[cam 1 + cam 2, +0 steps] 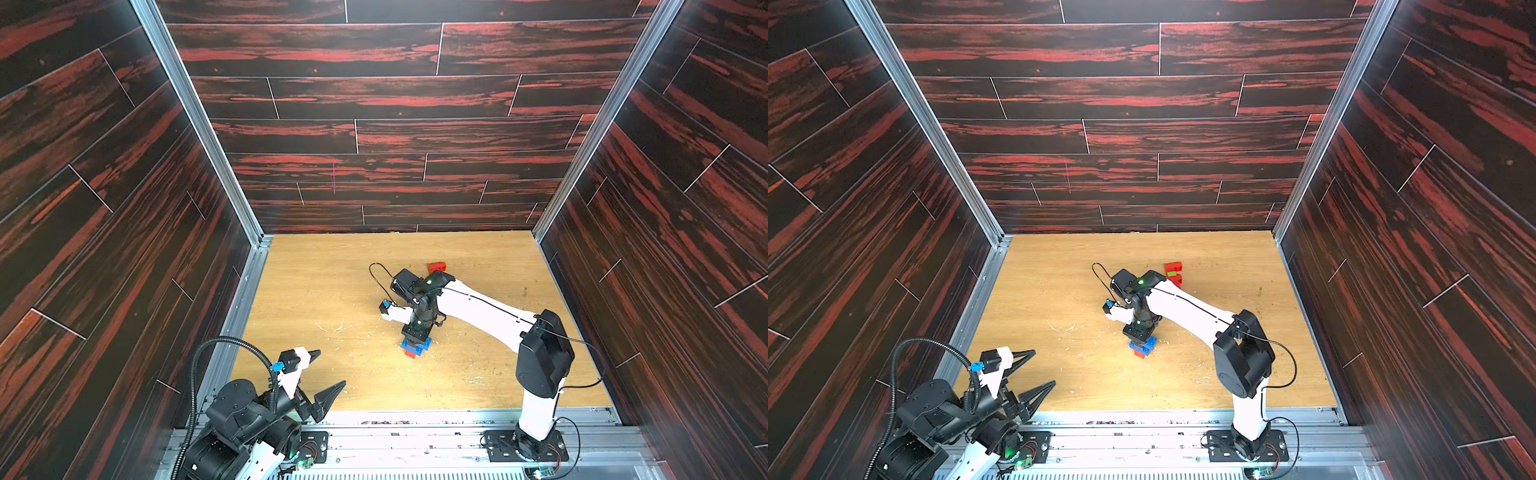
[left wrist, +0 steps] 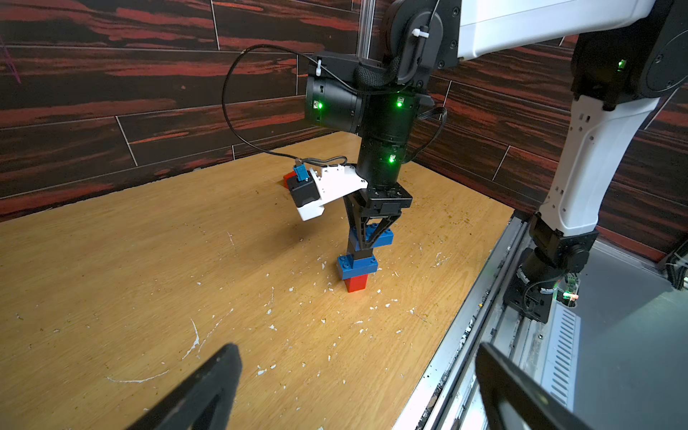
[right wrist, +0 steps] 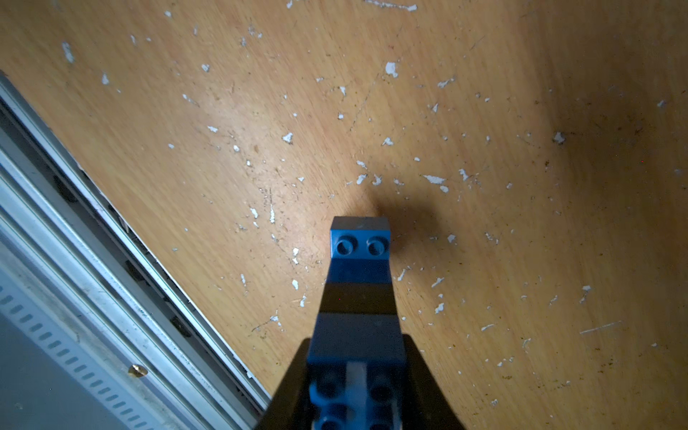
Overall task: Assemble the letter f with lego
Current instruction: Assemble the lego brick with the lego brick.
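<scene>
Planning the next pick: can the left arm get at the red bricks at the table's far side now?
Probably not: the red bricks lie behind the right arm, whose right gripper, shut on the lego stack, stands between them and the open left gripper.

Far red bricks (image 1: 437,266) partly behind the right arm (image 1: 478,308)

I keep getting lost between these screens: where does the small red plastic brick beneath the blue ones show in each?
Top view: small red plastic brick, just below centre.
Top view: lower middle again.
Left wrist: centre of picture.
Right wrist: not visible; the blue oblong studded brick covers it.
Shared landmark: that blue brick, directly above it.
</scene>
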